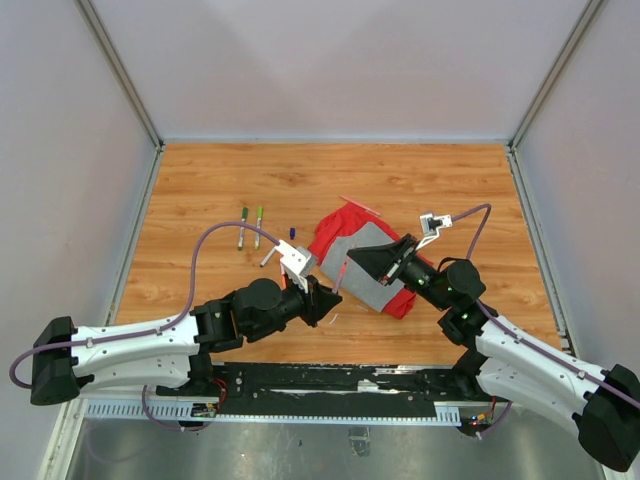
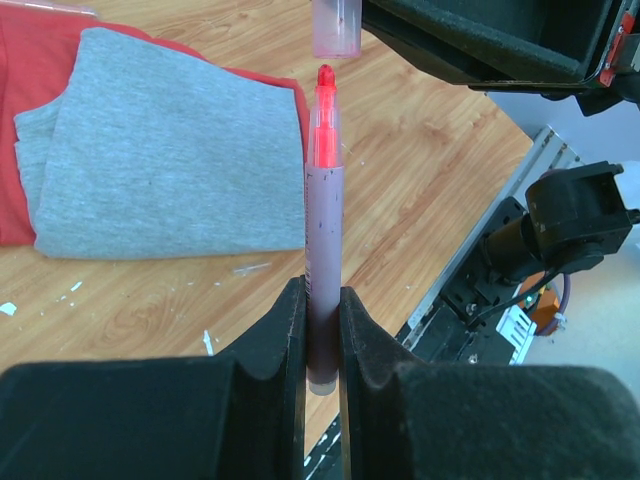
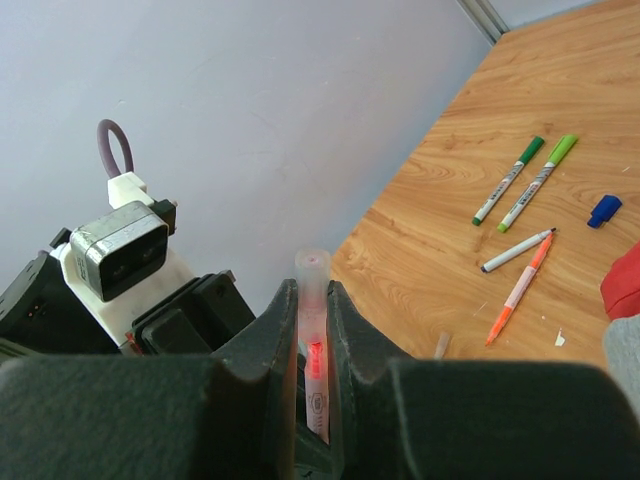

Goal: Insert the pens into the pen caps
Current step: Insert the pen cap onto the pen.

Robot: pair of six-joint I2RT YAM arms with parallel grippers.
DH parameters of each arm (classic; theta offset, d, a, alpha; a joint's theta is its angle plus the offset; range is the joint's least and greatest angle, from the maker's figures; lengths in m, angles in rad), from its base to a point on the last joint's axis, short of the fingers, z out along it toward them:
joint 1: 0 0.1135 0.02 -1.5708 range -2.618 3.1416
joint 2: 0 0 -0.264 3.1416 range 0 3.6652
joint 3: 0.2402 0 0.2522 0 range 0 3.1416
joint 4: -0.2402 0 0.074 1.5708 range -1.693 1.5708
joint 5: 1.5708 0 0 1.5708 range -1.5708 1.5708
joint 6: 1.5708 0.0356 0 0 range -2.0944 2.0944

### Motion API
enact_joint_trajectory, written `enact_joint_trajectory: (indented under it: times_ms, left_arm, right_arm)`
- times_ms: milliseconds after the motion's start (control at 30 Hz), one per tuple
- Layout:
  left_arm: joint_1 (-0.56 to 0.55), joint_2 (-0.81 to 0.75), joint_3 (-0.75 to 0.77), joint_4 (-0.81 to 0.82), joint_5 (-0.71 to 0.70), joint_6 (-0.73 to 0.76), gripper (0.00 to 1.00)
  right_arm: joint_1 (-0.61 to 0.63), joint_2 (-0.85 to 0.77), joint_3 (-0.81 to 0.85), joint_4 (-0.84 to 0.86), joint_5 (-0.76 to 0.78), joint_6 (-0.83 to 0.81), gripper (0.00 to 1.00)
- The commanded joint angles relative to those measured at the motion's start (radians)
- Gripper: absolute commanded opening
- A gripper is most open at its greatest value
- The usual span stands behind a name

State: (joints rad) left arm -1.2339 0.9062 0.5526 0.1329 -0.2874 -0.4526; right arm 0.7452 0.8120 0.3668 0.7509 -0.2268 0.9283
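Viewing from above, the left gripper (image 1: pixel 330 299) and the right gripper (image 1: pixel 355 263) are seen tip to tip beside a red-and-grey folded cloth (image 1: pixel 372 262), with a thin pink-tipped marker pen (image 1: pixel 343 278) spanning between them. A dark green marker pen (image 1: pixel 243 227), a light green marker pen (image 1: pixel 258 227), a small blue cap (image 1: pixel 292 233) and a white pen (image 1: pixel 270 257) are noted on the wooden table (image 1: pixel 200 180), left of the cloth. From the left wrist, the left jaws are recorded clamped on the pen's pale lilac barrel, its tip just short of a translucent pink cap (image 2: pixel 336 28). From the right wrist, the right jaws are seen closed on that cap, and an orange-ended pen (image 3: pixel 518 290) is noted beside the white one.
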Motion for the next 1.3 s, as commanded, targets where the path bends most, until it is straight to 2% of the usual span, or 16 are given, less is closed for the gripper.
enact_joint_trajectory:
  times_ms: [0, 600, 1033, 1100, 1267]
  left_arm:
    - [-0.009, 0.002, 0.008, 0.025, -0.020, 0.003, 0.00]
    - [-0.009, 0.007, 0.039, 0.036, -0.034, 0.002, 0.00]
    - [-0.009, 0.029, 0.085, 0.076, -0.075, -0.026, 0.00]
    - [-0.009, 0.024, 0.084, 0.072, -0.083, -0.025, 0.01]
    - [-0.009, 0.003, 0.071, 0.048, -0.098, -0.024, 0.00]
  right_arm:
    - [-0.012, -0.002, -0.006, 0.025, -0.037, 0.000, 0.01]
    - [0.005, 0.030, -0.014, 0.028, -0.082, 0.006, 0.01]
    - [0.065, 0.093, -0.027, 0.102, -0.071, 0.029, 0.01]
    - [0.066, 0.090, -0.032, 0.102, -0.068, 0.026, 0.05]
    - [0.067, 0.048, -0.034, 0.053, -0.039, 0.000, 0.28]
